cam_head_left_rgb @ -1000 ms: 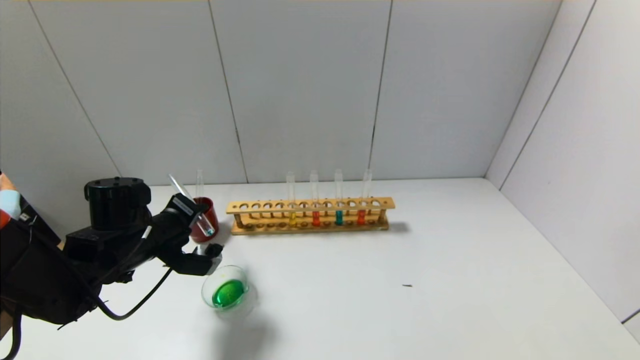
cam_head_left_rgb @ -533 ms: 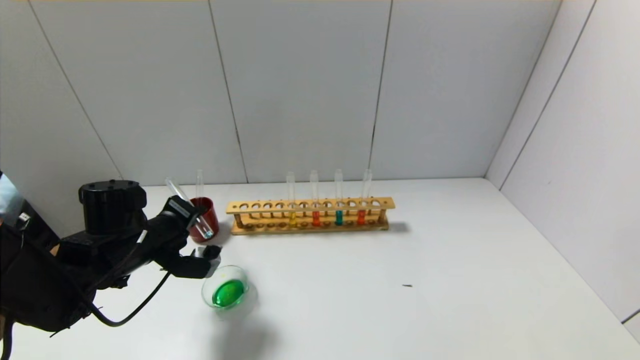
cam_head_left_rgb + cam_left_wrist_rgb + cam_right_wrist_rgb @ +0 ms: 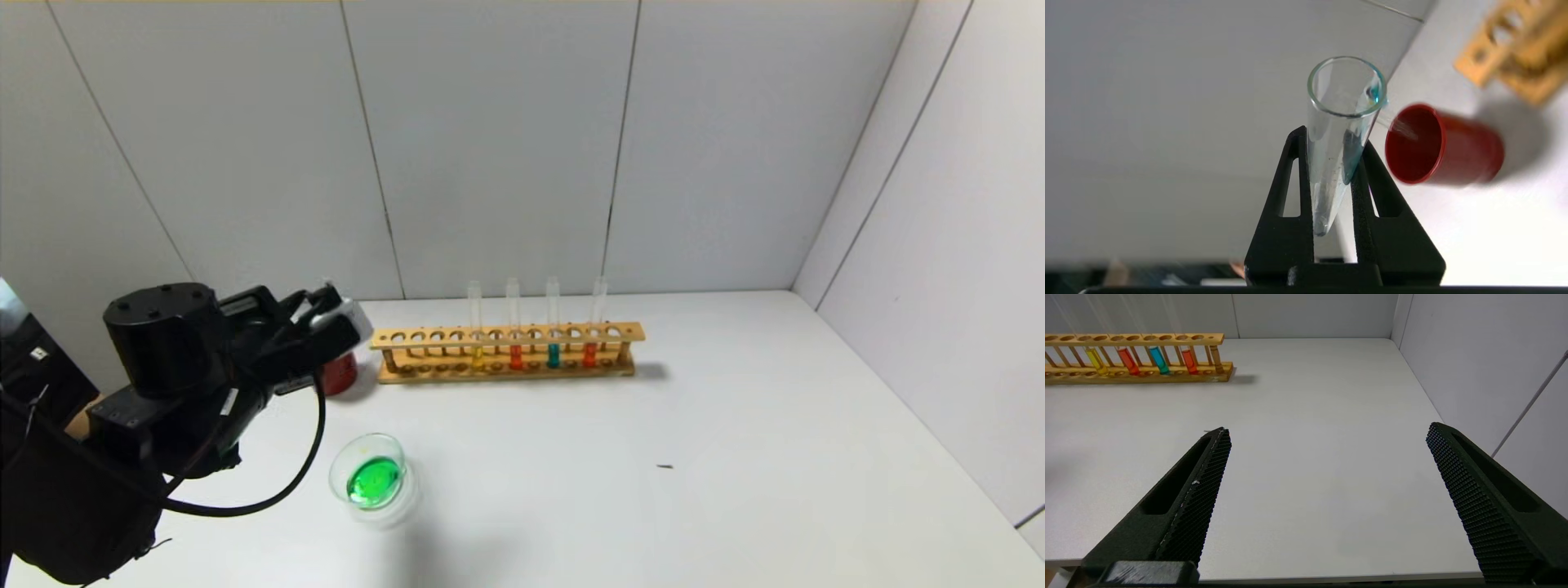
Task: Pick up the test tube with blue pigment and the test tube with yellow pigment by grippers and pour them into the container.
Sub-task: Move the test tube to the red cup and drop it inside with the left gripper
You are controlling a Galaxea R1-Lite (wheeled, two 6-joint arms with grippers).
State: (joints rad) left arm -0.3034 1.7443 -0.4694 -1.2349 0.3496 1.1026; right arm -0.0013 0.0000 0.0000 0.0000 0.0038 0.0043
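My left gripper (image 3: 331,314) (image 3: 1333,136) is shut on a clear test tube (image 3: 1345,102) that holds only teal-blue traces. It hovers at the back left, high over the table in front of the red cup (image 3: 339,373). The container (image 3: 375,478), a clear glass dish with green liquid, sits on the table in front of that gripper. A tube with yellow liquid (image 3: 478,357) (image 3: 1096,361) and a tube with teal-blue liquid (image 3: 553,354) (image 3: 1159,361) stand in the wooden rack (image 3: 506,336). My right gripper (image 3: 1327,430) is open and empty above the table's near right part.
Two tubes with orange-red liquid (image 3: 515,356) (image 3: 589,354) also stand in the rack. The red cup (image 3: 1453,149) holds another clear tube (image 3: 1400,126). White walls close the back and the right side.
My left gripper has swung up in front of the red cup, turning the held tube with it. The dish and the rack have not moved.
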